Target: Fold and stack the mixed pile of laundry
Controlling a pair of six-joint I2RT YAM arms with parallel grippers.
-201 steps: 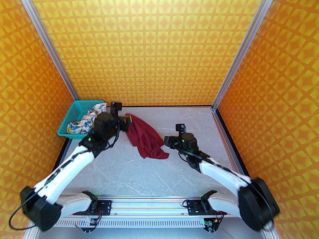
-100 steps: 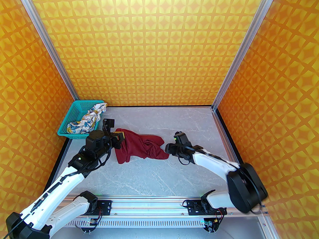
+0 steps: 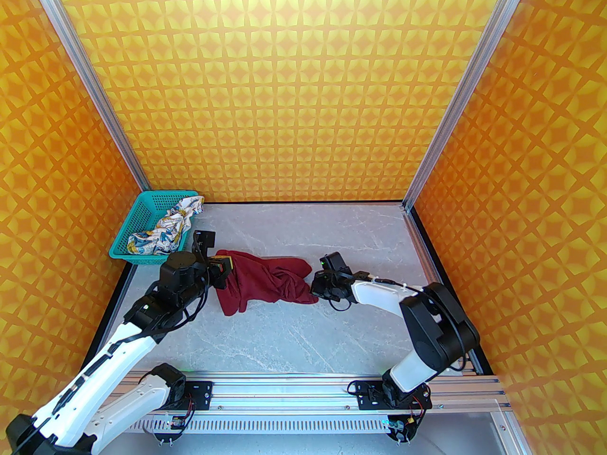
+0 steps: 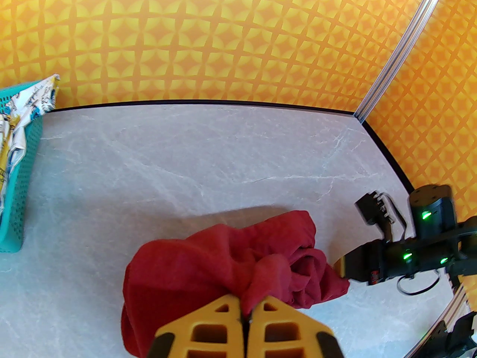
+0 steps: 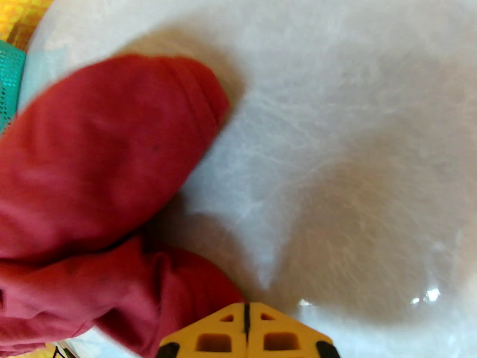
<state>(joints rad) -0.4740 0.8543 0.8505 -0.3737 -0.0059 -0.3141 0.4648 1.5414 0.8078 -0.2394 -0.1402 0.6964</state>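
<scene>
The dark red T-shirt point(image 3: 265, 280) lies bunched on the grey table point(image 3: 332, 235), mid-left. My left gripper point(image 3: 227, 269) is shut on its left end; in the left wrist view the yellow fingers point(image 4: 220, 323) pinch a red fold point(image 4: 223, 259). My right gripper point(image 3: 314, 290) sits at the shirt's right edge, shut, and the red cloth point(image 5: 93, 162) runs right into its closed tips point(image 5: 246, 306). The white printed garment point(image 3: 166, 228) lies crumpled in the teal basket point(image 3: 137, 218) at the back left.
The basket point(image 4: 15, 185) stands in the table's far left corner against the orange patterned walls. Aluminium posts point(image 3: 441, 126) mark the back corners. Bare tabletop stretches to the right and in front of the shirt. A rail point(image 3: 284, 391) holds both arm bases.
The left arm pulled the red shirt from near the basket toward me and laid it lower on the table. The right gripper stayed at the shirt's edge.
</scene>
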